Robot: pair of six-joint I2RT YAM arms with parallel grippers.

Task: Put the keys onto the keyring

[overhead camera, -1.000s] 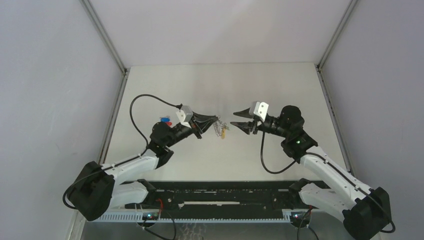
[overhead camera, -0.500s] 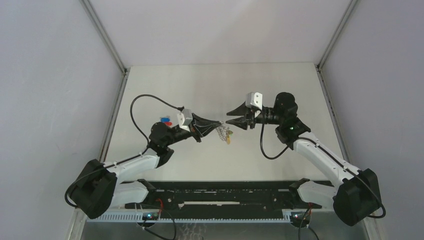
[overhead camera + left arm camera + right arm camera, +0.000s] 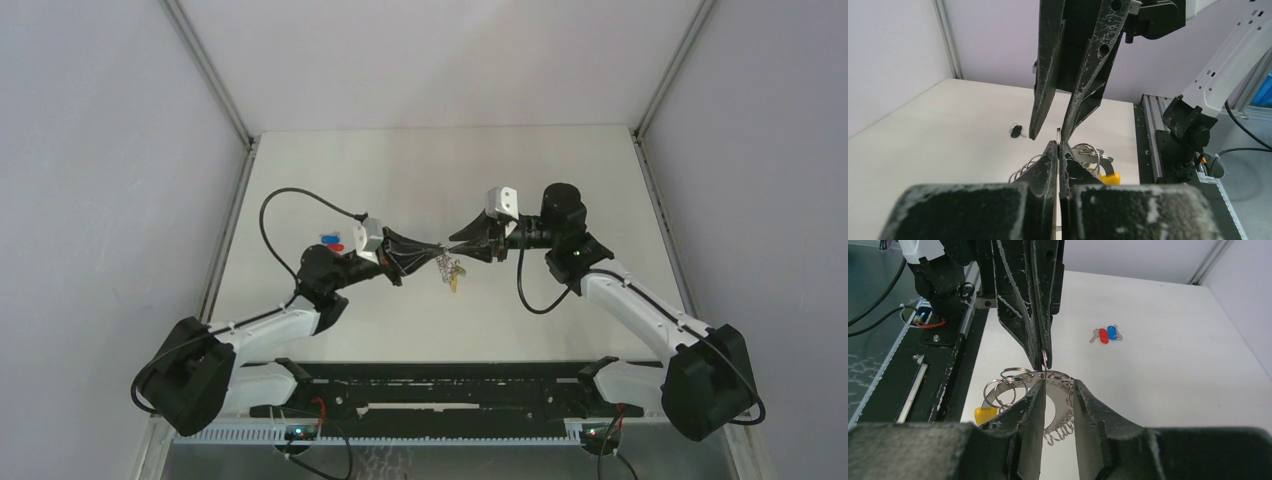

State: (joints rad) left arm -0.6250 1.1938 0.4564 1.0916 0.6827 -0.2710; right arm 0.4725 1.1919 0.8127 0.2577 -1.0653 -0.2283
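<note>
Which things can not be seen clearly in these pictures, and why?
Top view: black key not found, too small or under the right arm; grip on the keyring too small.
Left wrist view: left fingers cover much of the keyring.
Right wrist view: right fingers hide part of its chain.

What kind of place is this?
Probably a robot test booth: plain grey walls box in a white table, and a left arm and right arm on a rail meet at a keyring.
</note>
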